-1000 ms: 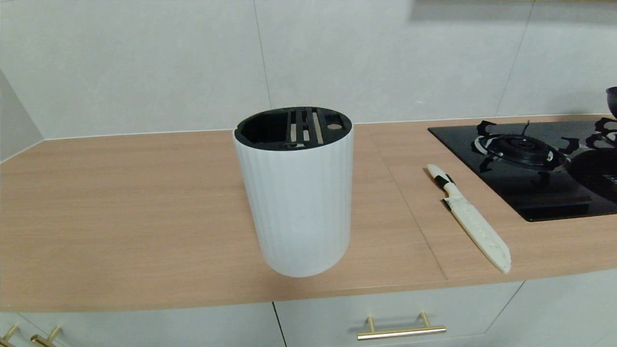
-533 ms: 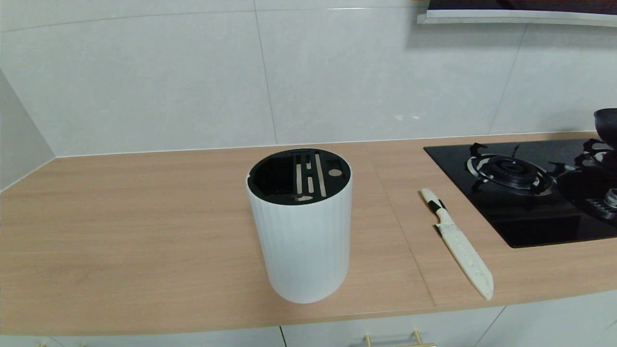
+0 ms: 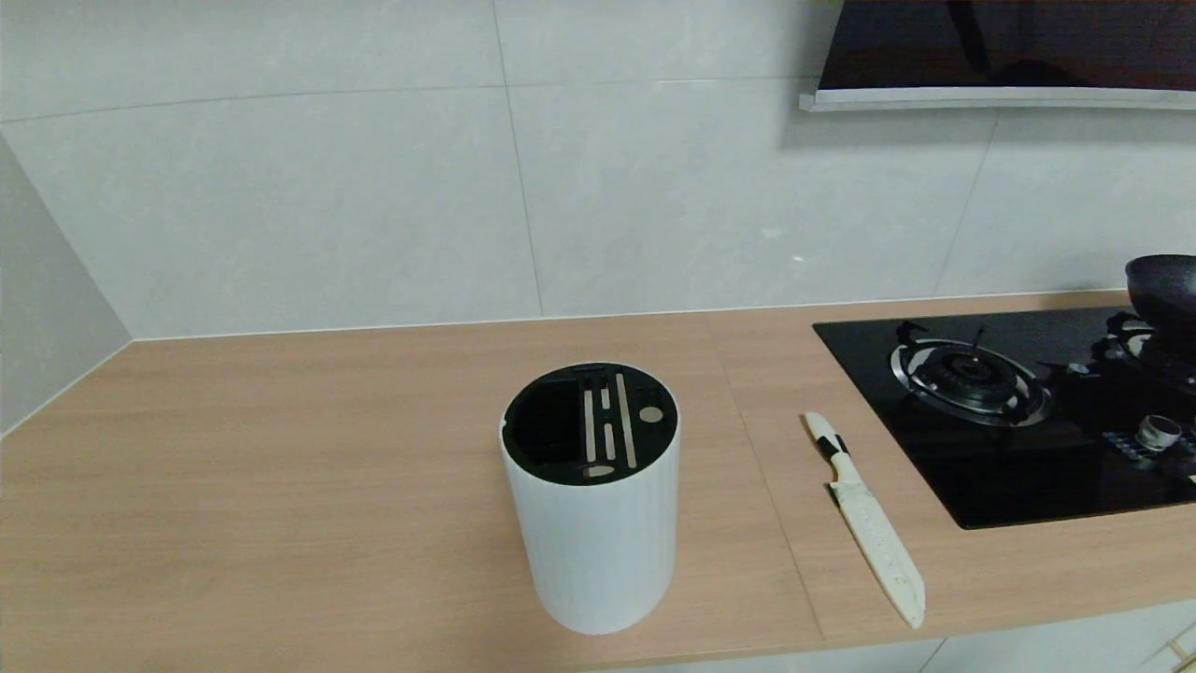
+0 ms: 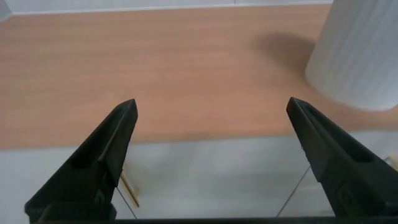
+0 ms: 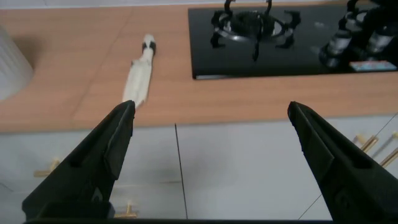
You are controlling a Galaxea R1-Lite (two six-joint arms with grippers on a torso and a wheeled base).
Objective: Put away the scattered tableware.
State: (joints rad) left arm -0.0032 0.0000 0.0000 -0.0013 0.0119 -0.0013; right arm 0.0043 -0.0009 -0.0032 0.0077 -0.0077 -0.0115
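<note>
A white ribbed cylindrical knife holder (image 3: 593,500) with a black slotted top stands near the counter's front edge; its side also appears in the left wrist view (image 4: 360,56). A white knife with a black band on its handle (image 3: 864,517) lies flat on the counter between the holder and the stove, blade toward the front edge; it is also in the right wrist view (image 5: 140,71). My left gripper (image 4: 211,106) is open in front of the counter edge, left of the holder. My right gripper (image 5: 211,109) is open before the cabinet front, short of the knife.
A black gas stove (image 3: 1009,411) with burner grates fills the counter's right side, and a dark pan (image 3: 1163,280) sits on its far burner. A range hood (image 3: 1000,56) hangs above. Tiled wall runs behind the wooden countertop (image 3: 280,467). White cabinet fronts (image 5: 249,168) lie below.
The head camera has risen and tilted up: the holder, knife and stove sit lower and smaller, and the range hood has come into view. Nothing on the counter has moved.
</note>
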